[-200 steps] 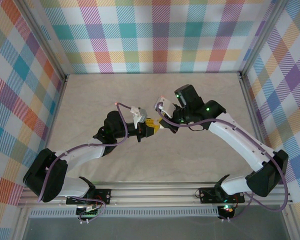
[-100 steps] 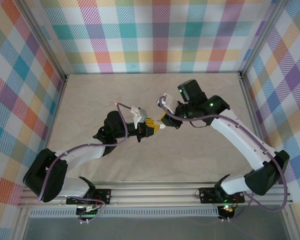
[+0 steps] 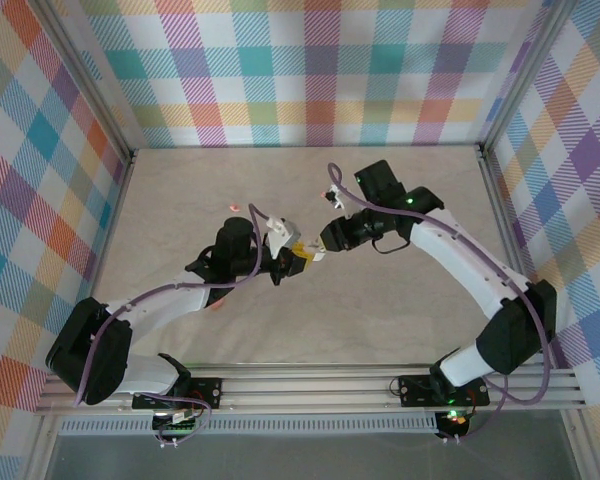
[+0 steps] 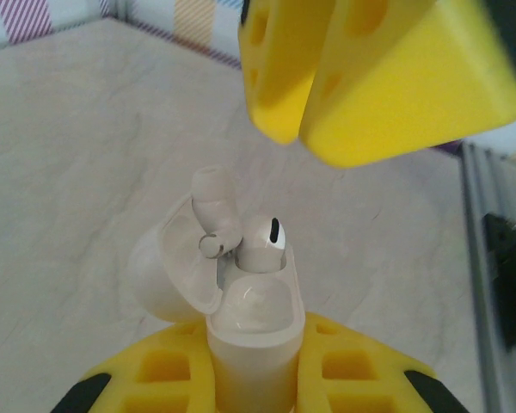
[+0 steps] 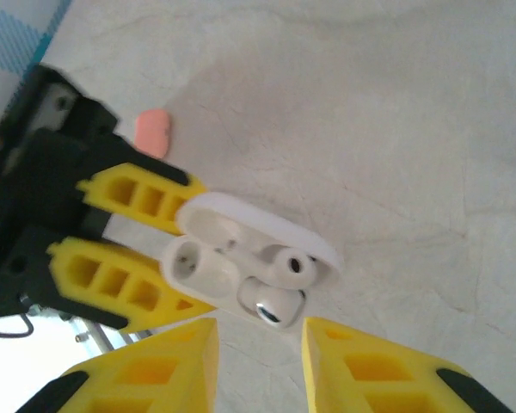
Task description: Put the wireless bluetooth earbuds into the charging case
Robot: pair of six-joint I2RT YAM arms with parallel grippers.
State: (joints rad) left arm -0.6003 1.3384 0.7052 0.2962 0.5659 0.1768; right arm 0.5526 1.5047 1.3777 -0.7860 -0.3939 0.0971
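So, starting closest to the arm bases: got the left gripper (image 5: pixel 198 248) clamped tight on the white charging case (image 4: pixel 254 323), w/ its yellow fingers (image 4: pixel 168 374) squeezing from both sides. Holding the case up off the table (image 3: pixel 410 320), approx mid-table. Got the lid (image 4: pixel 159 275) flipped open and hanging off to one side in the left wrist view.

Seeing both white earbuds (image 4: pixel 260 245) right at the case's open mouth. Spotted one w/ a dark spot poking up just above the rim, plus a second bud (image 4: pixel 211 196) standing taller and tilted, right by the lid. Can't tell if either is pushed all the way down.

Just past that, facing it: got the right gripper (image 5: pixel 258 337) w/ jaws apart, a clear gap and nothing btwn them. Not touching the case or the buds. Seeing its tips just beside the dark-spot bud in the right wrist view, and hanging right above the case in the left wrist view.

Further out on the table, beyond the left gripper: spotted a small salmon-pink bud (image 5: pixel 152 132) lying loose, well apart from the case. Too small to say more abt it.

Way at the back + along both sides: plaid walls (image 3: pixel 310 70) boxing in the table.
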